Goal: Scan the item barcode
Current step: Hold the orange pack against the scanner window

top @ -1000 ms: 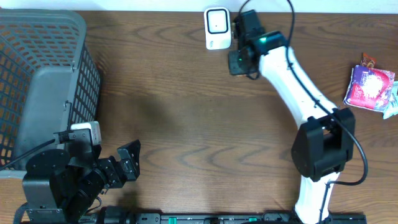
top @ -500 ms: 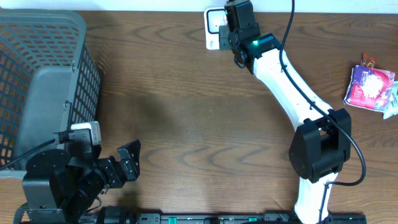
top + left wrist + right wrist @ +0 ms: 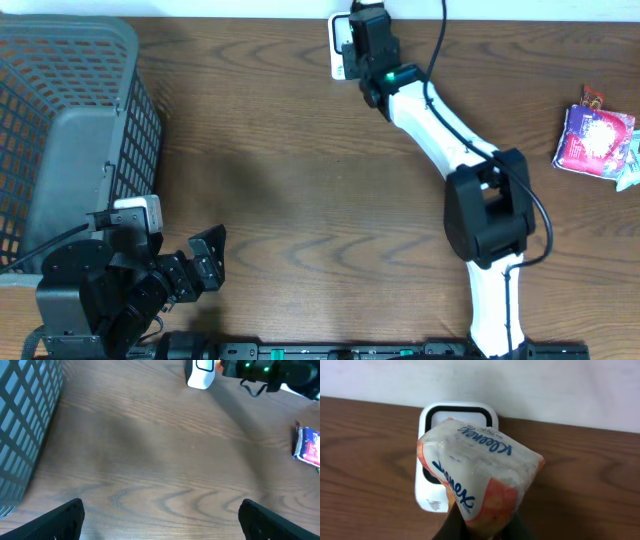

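Over the white scanner box (image 3: 426, 491), the right tool (image 3: 481, 527) pinches a soft plastic Kleenex tissue pack (image 3: 480, 467) by one end. It looks light, squashy and slippery. The left tool (image 3: 165, 520) sits open.

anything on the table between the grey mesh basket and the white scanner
Nothing: the overhead view shows bare brown wooden tabletop between the grey mesh basket and the white box-shaped scanner.
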Controlling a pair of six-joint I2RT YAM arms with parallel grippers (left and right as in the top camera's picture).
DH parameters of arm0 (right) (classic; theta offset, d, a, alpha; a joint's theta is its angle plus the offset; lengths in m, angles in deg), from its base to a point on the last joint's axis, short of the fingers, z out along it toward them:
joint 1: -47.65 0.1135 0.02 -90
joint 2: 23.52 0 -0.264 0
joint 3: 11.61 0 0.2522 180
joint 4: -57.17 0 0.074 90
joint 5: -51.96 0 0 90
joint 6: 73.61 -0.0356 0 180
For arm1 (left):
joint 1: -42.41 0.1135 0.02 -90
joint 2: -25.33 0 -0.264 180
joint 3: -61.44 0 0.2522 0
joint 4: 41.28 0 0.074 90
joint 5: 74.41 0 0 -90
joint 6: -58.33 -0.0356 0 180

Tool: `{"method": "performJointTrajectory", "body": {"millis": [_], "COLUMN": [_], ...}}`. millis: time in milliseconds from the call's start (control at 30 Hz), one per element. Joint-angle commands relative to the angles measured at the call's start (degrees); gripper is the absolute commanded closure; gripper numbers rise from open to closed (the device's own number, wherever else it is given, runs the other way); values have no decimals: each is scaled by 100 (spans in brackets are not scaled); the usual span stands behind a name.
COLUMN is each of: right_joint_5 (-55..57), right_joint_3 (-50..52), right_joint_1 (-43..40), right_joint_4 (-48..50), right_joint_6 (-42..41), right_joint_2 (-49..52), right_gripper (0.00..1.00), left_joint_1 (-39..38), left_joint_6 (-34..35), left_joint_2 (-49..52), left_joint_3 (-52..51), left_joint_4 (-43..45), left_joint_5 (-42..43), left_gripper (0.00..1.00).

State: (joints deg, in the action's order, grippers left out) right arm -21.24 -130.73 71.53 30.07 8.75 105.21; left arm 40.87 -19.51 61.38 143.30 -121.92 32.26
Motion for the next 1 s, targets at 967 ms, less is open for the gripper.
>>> {"method": "performJointTrajectory", "body": {"millis": [967], "right_joint_5": [1207], "right_joint_3": [-291], "right_joint_1": [328], "right_joint_4": [1718], "right_joint_6": [2474], "right_joint_2": [643], "right_gripper": [99], "left_joint_1": [24], "left_joint_6": [-9], "left_joint_2": [2], "left_joint_3": [76], "left_joint_4": [0], "left_joint_5": [83], "left_gripper": [2]}}
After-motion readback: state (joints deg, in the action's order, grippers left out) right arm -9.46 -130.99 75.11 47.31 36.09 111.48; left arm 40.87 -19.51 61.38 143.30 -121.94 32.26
